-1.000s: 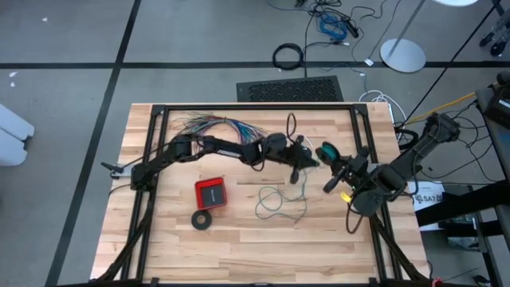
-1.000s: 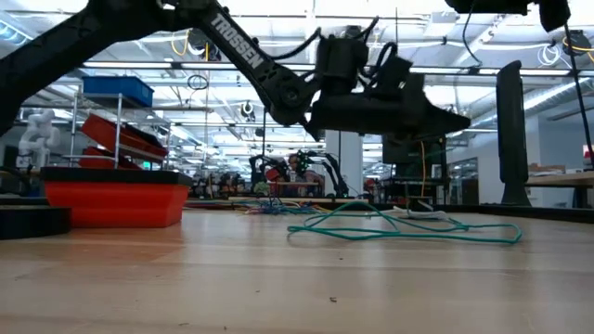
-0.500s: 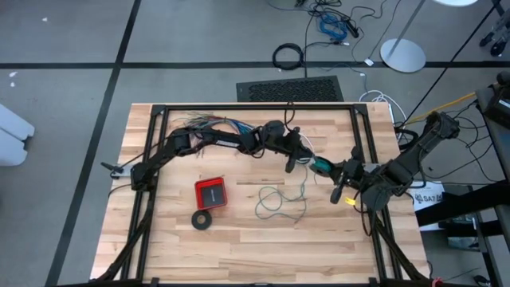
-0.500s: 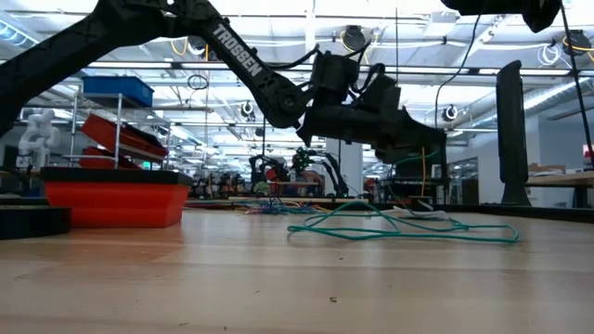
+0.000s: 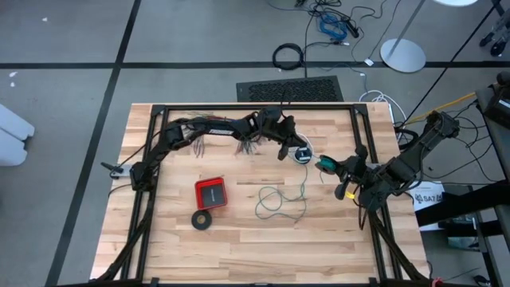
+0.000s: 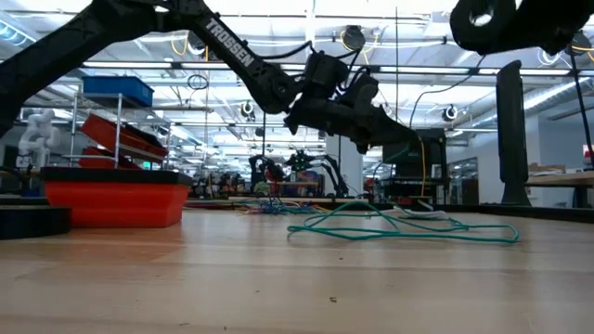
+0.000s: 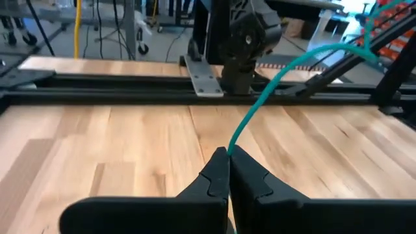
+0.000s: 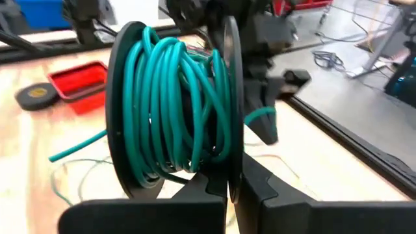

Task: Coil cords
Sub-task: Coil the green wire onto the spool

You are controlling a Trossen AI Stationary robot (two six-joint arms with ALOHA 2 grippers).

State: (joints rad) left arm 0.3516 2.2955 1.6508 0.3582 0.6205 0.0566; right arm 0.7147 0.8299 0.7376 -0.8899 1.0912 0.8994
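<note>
step: winding the teal wire (image 5: 280, 199) onto a spool (image 8: 174, 107), mid-wrap by the look of it
left gripper (image 7: 228, 155): clamped tight on the wire, which runs up and away from the fingertips toward the right arm
right gripper (image 8: 229, 177): pinched shut on the spool's flange, spool upright just ahead of the fingers
spool: several teal turns on it, one loose end sticking out to the side
wire slack: loose tangle on the table (image 5: 239, 247), a little left of the two grippers and nearer the front edge
white cord (image 5: 300, 155): black round piece just beside the left gripper, looks untouched
next: probably left carries the wire around the spool again, keeping tension; right holds steady
risk: slack may snag
</note>
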